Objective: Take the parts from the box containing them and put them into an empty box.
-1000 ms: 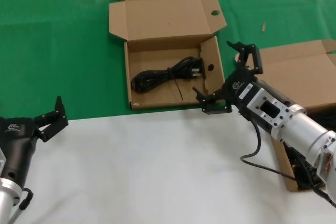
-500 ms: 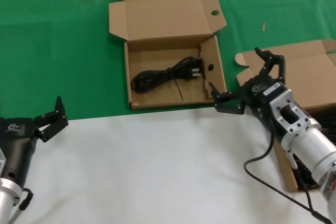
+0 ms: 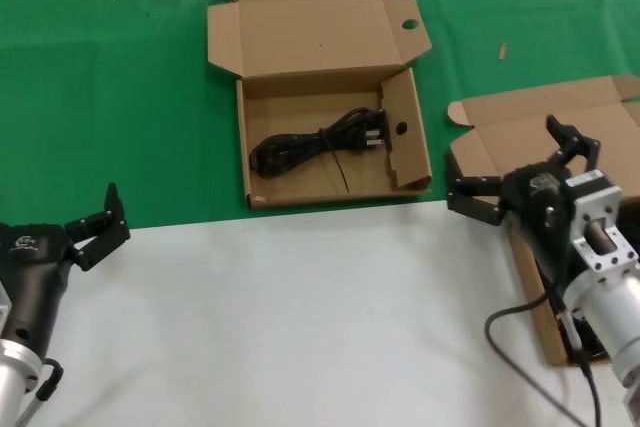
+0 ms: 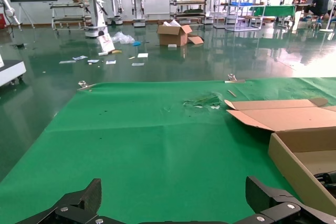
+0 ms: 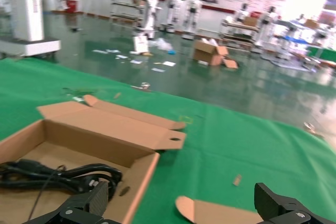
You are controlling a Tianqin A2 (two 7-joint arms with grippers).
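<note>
A brown box with round holes (image 3: 412, 152) lies open at the centre back, its lid (image 3: 310, 32) folded away. One black cable bundle (image 3: 315, 142) lies inside it; it also shows in the right wrist view (image 5: 58, 174). A second brown box (image 3: 560, 132) without holes lies at the right, its inside mostly hidden by my right arm. My right gripper (image 3: 510, 162) is open and empty, hovering over the left part of that box's open lid, to the right of the holed box (image 5: 142, 174). My left gripper (image 3: 100, 225) is open and empty, parked at the near left.
A green cloth (image 3: 100, 97) covers the far half of the table and a white sheet (image 3: 300, 317) the near half. The left wrist view shows the holed box's side wall (image 4: 294, 166) to one side of my left gripper (image 4: 173, 205). A corner tab (image 5: 199, 211) lies between my right fingers.
My right gripper has moved right, from the holed box's front right corner to over the right-hand box, staying open and empty. The left arm has not moved.
</note>
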